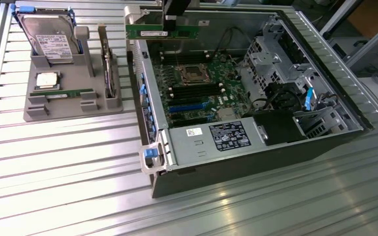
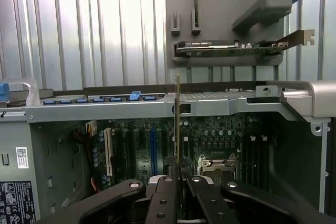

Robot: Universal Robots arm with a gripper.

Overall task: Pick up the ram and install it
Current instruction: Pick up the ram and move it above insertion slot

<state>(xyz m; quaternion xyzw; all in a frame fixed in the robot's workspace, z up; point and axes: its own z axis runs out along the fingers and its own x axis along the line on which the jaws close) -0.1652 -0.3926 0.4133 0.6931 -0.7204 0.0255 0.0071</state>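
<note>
My gripper (image 1: 170, 23) is shut on the ram (image 1: 153, 32), a long green stick with a white label. It hangs level in the air over the far edge of the open computer case (image 1: 151, 162). In the wrist view the ram (image 2: 177, 114) appears edge-on as a thin upright strip, pinched between the black fingers (image 2: 164, 195) of the gripper (image 2: 178, 174). Below it lies the motherboard (image 2: 210, 135), with its dark memory slots (image 1: 189, 92) beside the processor socket (image 1: 193, 73).
A grey parts holder (image 1: 64, 110) stands at the exterior view's left. It carries a hard drive (image 1: 51, 37), a square silver processor (image 1: 47, 79), another green stick (image 1: 61, 92) and an upright card with a metal bracket (image 1: 108, 69). The power supply (image 1: 208, 140) fills the case's near end.
</note>
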